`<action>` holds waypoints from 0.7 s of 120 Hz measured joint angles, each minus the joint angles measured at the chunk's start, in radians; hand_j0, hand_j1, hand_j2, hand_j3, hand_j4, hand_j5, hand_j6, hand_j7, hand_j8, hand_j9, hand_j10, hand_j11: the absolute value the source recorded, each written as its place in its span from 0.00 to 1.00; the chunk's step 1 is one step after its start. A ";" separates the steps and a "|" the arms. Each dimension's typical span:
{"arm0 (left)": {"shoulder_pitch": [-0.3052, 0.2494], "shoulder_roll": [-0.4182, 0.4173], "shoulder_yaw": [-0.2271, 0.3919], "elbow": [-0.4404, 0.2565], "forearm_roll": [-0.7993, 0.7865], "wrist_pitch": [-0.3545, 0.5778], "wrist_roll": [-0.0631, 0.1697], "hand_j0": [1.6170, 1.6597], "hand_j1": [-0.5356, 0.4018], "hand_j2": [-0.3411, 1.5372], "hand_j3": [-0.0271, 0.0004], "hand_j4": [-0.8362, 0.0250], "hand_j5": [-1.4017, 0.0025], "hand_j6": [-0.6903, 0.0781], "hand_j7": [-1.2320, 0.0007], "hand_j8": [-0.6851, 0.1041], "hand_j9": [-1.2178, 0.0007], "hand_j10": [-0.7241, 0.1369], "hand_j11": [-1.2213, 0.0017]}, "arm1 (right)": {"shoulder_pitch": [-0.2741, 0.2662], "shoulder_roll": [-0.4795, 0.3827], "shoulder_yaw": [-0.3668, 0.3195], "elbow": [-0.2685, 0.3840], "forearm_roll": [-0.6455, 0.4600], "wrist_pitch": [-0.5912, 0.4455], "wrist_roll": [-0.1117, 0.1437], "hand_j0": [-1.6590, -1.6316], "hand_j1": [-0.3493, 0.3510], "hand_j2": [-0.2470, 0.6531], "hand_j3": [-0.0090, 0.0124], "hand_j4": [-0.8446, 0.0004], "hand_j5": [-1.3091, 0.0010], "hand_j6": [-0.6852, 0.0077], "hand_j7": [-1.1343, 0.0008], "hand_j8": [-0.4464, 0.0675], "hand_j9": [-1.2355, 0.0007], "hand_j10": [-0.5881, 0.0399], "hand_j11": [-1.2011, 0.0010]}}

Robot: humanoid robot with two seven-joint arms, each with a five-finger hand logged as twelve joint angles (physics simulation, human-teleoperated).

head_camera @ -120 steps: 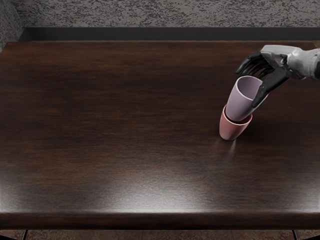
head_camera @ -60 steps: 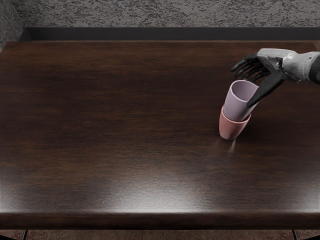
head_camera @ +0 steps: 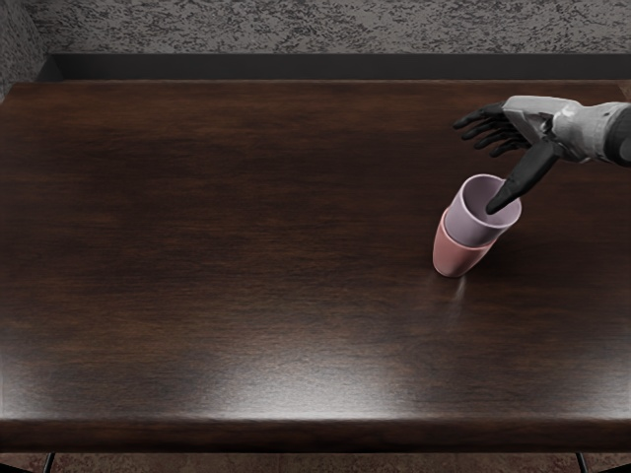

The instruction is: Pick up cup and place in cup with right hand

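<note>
inside the pink cup (head_camera: 457, 258) sits a lilac cup (head_camera: 470, 228); above, the right hand (head_camera: 509, 169) is open (thumb over the lilac rim).

You look down on a dark brown wooden table (head_camera: 197, 246), its grain running from side to side, with a pale glare (head_camera: 306, 394) spread along the near part of its top. Beyond its far edge you have a dark band (head_camera: 296, 66) below a mottled grey wall (head_camera: 296, 25), and reddish-brown floor (head_camera: 296, 463) shows under the near edge.
</note>
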 joint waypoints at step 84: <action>0.000 0.000 0.000 0.000 0.000 0.000 0.000 0.96 0.94 0.18 0.98 0.97 1.00 0.90 1.00 0.87 1.00 0.84 1.00 | 0.004 -0.009 0.156 -0.052 0.450 0.424 0.000 0.04 0.02 0.27 0.42 0.98 0.98 0.96 0.98 0.83 0.98 0.91 0.98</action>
